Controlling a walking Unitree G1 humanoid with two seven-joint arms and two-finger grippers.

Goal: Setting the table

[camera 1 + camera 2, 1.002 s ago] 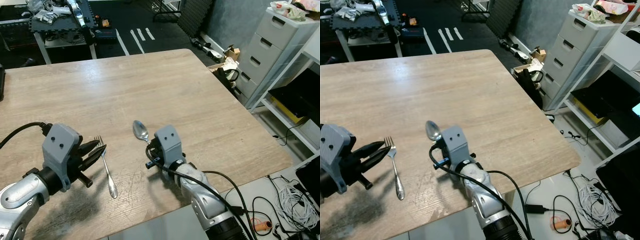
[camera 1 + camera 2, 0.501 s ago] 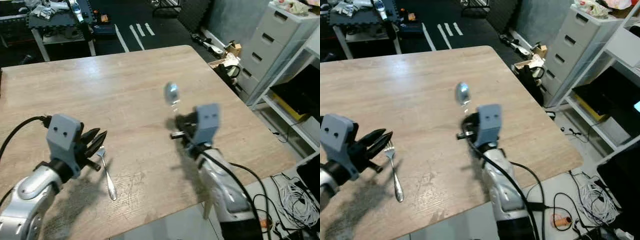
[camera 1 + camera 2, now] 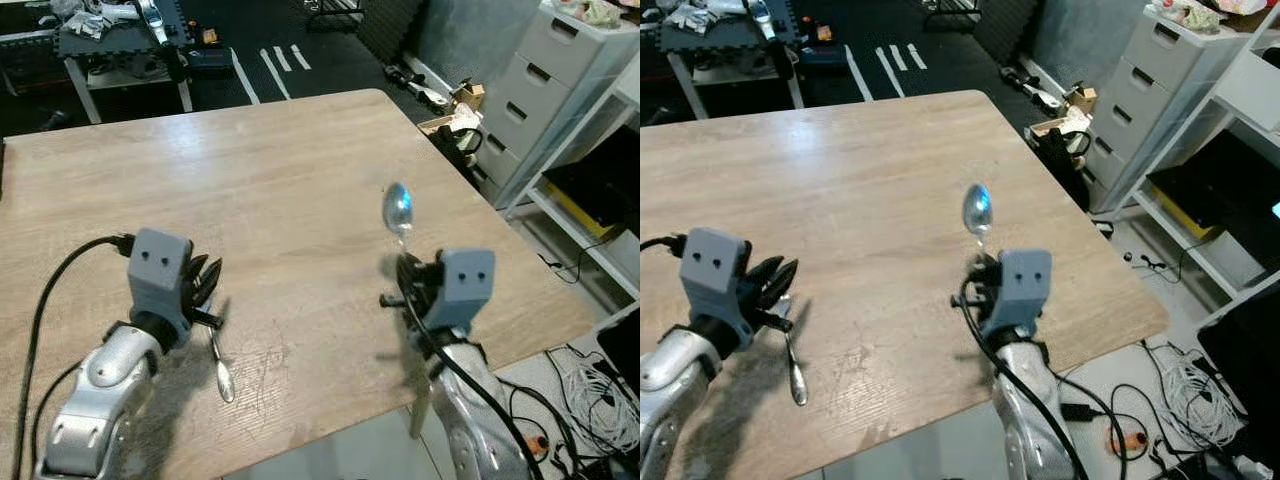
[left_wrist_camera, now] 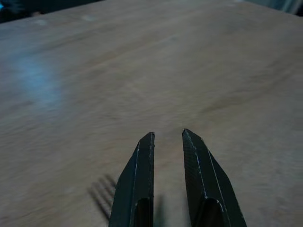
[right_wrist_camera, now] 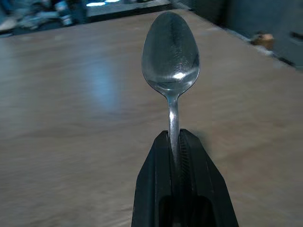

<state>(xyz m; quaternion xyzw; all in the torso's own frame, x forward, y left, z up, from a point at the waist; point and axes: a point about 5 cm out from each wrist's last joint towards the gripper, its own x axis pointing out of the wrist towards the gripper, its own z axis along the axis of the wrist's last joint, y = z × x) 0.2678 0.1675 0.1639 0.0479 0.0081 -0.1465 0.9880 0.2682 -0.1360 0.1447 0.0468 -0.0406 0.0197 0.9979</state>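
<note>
My right gripper is shut on the handle of a silver spoon and holds it about level above the right half of the wooden table. In the right wrist view the spoon's bowl points straight ahead from the shut fingertips. A silver fork lies flat near the table's front left, its handle toward me. My left gripper hovers over the fork's tine end, open by a narrow gap with nothing between its fingers. The tines are mostly hidden beneath it.
A grey drawer unit and white shelving stand off the table's right side, with cables on the floor. A cluttered dark workbench stands beyond the far edge. The table's right corner is close to the right arm.
The right gripper has lifted the spoon off the table and carried it to the right, now about level. The left gripper has shifted inward over the fork's tines. The fork has not moved.
</note>
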